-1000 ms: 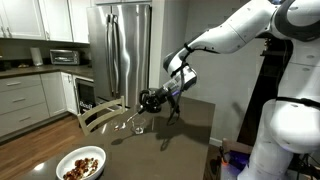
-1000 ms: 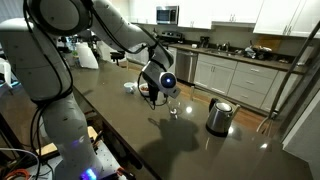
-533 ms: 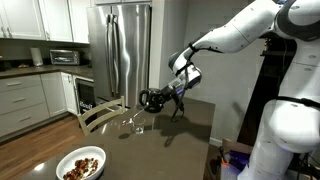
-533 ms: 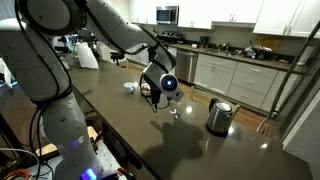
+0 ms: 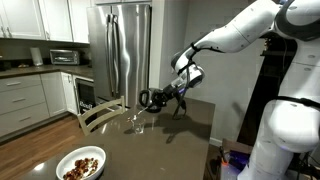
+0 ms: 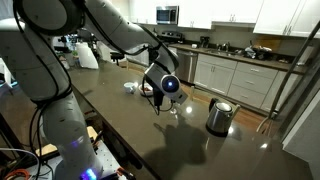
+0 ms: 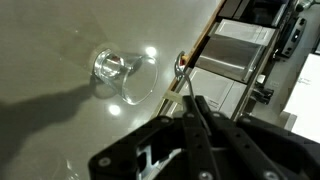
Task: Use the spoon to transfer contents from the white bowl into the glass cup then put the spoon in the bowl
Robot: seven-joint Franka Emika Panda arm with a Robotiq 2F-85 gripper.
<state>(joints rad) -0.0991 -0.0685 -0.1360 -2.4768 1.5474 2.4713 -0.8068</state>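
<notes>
My pincer (image 7: 190, 112): clamped tight on the handle of the spoon (image 7: 183, 72). My fingers meet around it with no gap that I can see.
Spoon: sticks out ahead of my fingertips, scoop end farthest from me, above the table (image 5: 175, 150).
Cup (image 7: 125, 78): below me and just beside the spoon's tip, upright on the table. The scoop end sits off to one side of its rim, not over the mouth.
Inside the cup: it looks clear from my wrist. I see no pieces in it, though the glare leaves me unsure.
Load on the spoon: too small and shiny for me to tell.
Bowl (image 5: 62, 158): well apart from me, toward the far end of the table, heaped with brown pieces (image 5: 82, 166).
Done: I have the spoon in hand and it is at the cup.
Left: as I judge it, tipping into the cup, perhaps more scoops, then laying the spoon in the bowl.
</notes>
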